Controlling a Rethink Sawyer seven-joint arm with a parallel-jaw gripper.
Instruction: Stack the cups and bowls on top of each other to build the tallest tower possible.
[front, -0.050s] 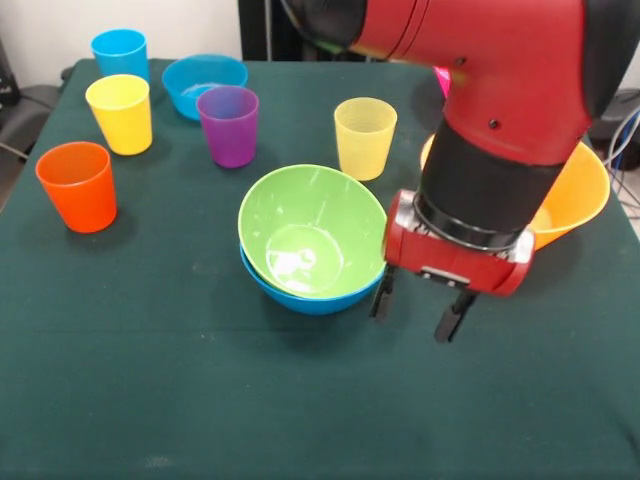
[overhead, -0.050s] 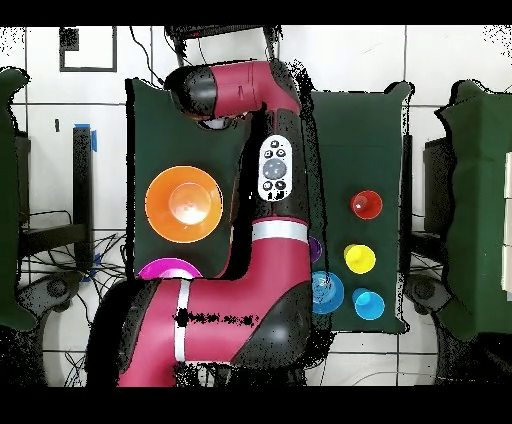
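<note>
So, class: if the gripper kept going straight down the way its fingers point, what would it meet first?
Probably the bare green tablecloth. The open gripper points down just beside the green bowl, though depth is unclear.

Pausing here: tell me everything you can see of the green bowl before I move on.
The green bowl is a round, translucent-looking plastic bowl, medium-sized and empty, with a glossy highlight inside. It sits nested in a blue bowl, tilted so that its opening leans toward the camera, near the middle of the dark green table. The gripper hangs open just beside it, not touching. The overhead view hides it under the arm.
</note>
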